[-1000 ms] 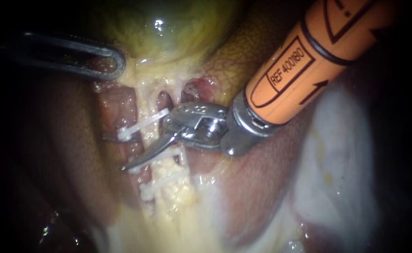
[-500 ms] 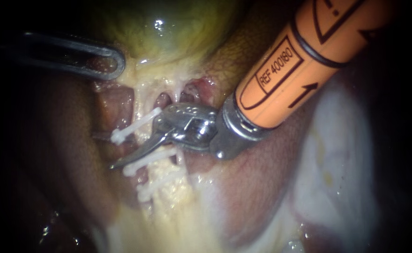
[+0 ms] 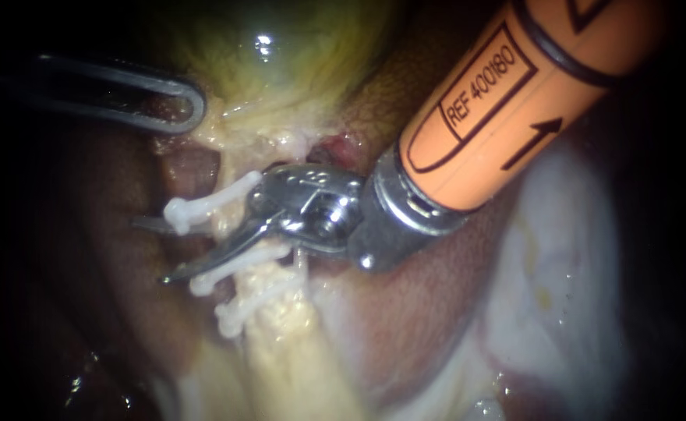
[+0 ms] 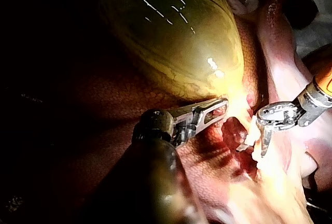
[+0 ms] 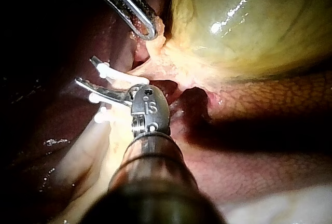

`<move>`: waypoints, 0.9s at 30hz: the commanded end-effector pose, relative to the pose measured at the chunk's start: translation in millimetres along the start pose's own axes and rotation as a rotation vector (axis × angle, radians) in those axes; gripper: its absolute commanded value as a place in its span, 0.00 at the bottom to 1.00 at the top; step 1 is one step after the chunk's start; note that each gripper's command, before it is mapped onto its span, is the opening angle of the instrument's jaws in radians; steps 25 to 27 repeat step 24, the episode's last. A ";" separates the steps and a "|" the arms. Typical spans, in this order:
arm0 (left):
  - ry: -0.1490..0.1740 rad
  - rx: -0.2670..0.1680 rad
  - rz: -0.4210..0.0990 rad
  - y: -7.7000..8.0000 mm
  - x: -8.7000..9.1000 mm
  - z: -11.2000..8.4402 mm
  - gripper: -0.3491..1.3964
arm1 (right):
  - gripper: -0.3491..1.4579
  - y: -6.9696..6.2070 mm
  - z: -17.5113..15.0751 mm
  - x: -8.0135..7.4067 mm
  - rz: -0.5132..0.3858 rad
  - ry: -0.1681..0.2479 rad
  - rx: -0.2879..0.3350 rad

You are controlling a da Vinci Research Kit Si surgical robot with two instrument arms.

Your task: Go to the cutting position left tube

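The left tube (image 3: 281, 327) is a pale yellow strand carrying three white clips: an upper clip (image 3: 203, 204), a middle one (image 3: 238, 265) and a lower one (image 3: 242, 306). My right instrument (image 3: 152, 251), with an orange shaft from the upper right, holds its blades open astride this tube between the upper and middle clips. One blade (image 3: 210, 261) lies in front and the other shows dimly behind. My left instrument (image 3: 173, 105) is at the upper left, its slotted jaws shut on the gallbladder (image 3: 281, 70) at its lower edge. The right wrist view shows the open blades (image 5: 85, 71) beside the clips.
Brown-red liver (image 3: 421, 312) surrounds the tube on both sides. Whitish tissue (image 3: 561, 257) lies at the right. A reddish raw pocket (image 3: 335, 148) sits just above the right instrument's wrist. A thin pale strand (image 3: 302, 269) runs under the wrist, right of the clipped tube.
My right instrument has slid further left, its open blades reaching farther across the clipped tube. The tube and clips have shifted slightly left with it. The left instrument has stayed put.
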 end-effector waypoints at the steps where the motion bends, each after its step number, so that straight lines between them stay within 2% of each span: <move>1: 0.000 0.000 0.000 0.0 0.0 0.0 0.00 | 0.00 0.2 -0.2 -0.1 0.024 0.007 -0.019; 4: 0.000 0.000 0.000 0.0 0.0 0.0 0.00 | 0.00 0.6 -0.5 -0.2 0.035 0.022 -0.055; 9: 0.000 0.000 0.000 0.0 0.0 0.0 0.00 | 0.00 1.2 -0.8 -0.8 0.038 0.019 -0.053; 27: 0.000 0.000 0.000 0.0 0.0 0.1 0.00 | 0.00 1.3 -1.2 -1.1 0.043 0.014 -0.044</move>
